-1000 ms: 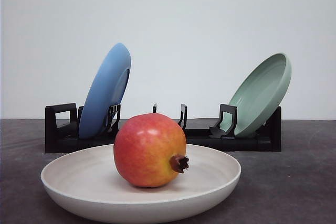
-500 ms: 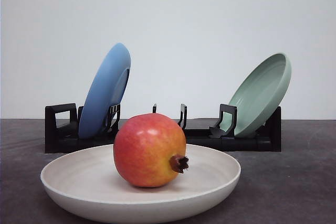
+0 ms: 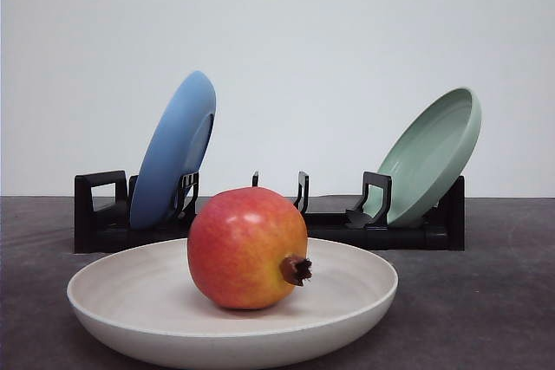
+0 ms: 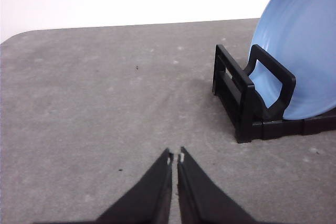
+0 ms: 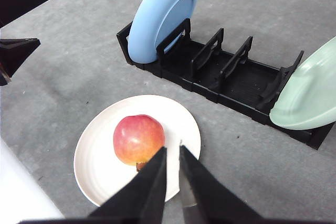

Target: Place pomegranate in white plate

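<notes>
Pomegranate (image 3: 246, 249) resting in the white plate (image 3: 130, 318), both sets of jaws nearly closed and holding nothing.

In the front view the fruit sits at the plate's centre, its dark calyx (image 3: 297, 269) pointing toward 4 o'clock. Behind, at 12 o'clock, a black rack (image 3: 100, 214) holds a blue plate (image 3: 173, 153) and a pale green plate (image 3: 434, 153) on edge. The left gripper (image 4: 175, 158) hangs over bare grey surface (image 4: 94, 103) beside the rack; the right gripper (image 5: 172, 153) hangs above the plate's rim.

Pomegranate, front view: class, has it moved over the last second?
No. The pomegranate sits at the same spot in the white plate, unchanged against the black rack behind it.
</notes>
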Available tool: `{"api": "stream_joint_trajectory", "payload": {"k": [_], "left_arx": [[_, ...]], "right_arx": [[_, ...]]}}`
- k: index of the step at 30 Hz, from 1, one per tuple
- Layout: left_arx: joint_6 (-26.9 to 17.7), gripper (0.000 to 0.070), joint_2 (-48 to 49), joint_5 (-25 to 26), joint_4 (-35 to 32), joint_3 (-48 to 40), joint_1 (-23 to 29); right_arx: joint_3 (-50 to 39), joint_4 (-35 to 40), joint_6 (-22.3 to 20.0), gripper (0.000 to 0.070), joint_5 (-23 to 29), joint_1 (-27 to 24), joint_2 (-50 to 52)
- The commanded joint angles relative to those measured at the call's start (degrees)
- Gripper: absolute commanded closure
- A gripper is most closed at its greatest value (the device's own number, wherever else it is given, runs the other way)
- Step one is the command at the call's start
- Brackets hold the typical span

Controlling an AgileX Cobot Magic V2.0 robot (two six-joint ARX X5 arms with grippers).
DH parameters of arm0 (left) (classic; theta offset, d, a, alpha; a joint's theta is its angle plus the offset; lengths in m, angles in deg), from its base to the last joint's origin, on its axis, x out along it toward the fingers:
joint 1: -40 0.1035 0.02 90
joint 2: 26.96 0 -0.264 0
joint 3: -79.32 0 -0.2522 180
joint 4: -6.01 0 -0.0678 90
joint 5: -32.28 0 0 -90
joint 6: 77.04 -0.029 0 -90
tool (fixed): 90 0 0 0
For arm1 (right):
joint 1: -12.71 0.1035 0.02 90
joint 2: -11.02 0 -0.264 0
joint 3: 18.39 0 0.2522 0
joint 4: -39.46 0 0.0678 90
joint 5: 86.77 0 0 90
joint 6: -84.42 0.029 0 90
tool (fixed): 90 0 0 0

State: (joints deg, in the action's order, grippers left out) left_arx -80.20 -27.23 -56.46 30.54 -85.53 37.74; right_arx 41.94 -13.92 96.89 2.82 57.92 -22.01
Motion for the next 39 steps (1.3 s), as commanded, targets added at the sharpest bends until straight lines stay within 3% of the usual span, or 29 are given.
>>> {"api": "stream_joint_trajectory", "payload": {"k": [1, 5, 9, 14, 18, 21, 29, 32, 39], "left_arx": [[0.33, 0.0700, 0.11, -0.27, -0.02, -0.72, 0.04], [0.33, 0.0700, 0.11, -0.27, -0.02, -0.72, 0.04], [0.33, 0.0700, 0.11, -0.27, 0.00, -0.72, 0.04], [0.32, 0.0700, 0.11, -0.25, 0.00, -0.72, 0.04], [0.31, 0.0700, 0.11, -0.26, 0.00, -0.72, 0.04], [0.31, 0.0700, 0.11, -0.25, -0.02, -0.72, 0.04], [0.31, 0.0700, 0.11, -0.25, 0.00, -0.72, 0.04], [0.31, 0.0700, 0.11, -0.25, 0.00, -0.72, 0.04], [0.31, 0.0700, 0.11, -0.25, -0.02, -0.70, 0.02]], "right_arx": [[0.57, 0.58, 0.37, 0.0663, 0.10, 0.43, -0.01], [0.47, 0.62, -0.02, 0.0663, -0.55, -3.35, 1.61], [-2.35, 1.45, -5.99, 0.0663, -5.64, -15.80, 4.60], [-15.55, 17.00, -10.80, 0.0663, -1.46, -30.05, 12.62], [-27.40, 29.05, -12.95, 0.0663, 4.23, -35.97, 20.37], [-34.27, 32.88, -13.02, 0.0663, 7.53, -38.61, 24.81], [-45.22, 33.51, -13.00, 0.0663, 7.82, -42.17, 31.17], [-45.90, 29.65, -13.53, 0.0663, 7.94, -42.77, 32.80], [-45.90, 29.73, -14.37, 0.0663, 6.12, -43.19, 32.83]]}}
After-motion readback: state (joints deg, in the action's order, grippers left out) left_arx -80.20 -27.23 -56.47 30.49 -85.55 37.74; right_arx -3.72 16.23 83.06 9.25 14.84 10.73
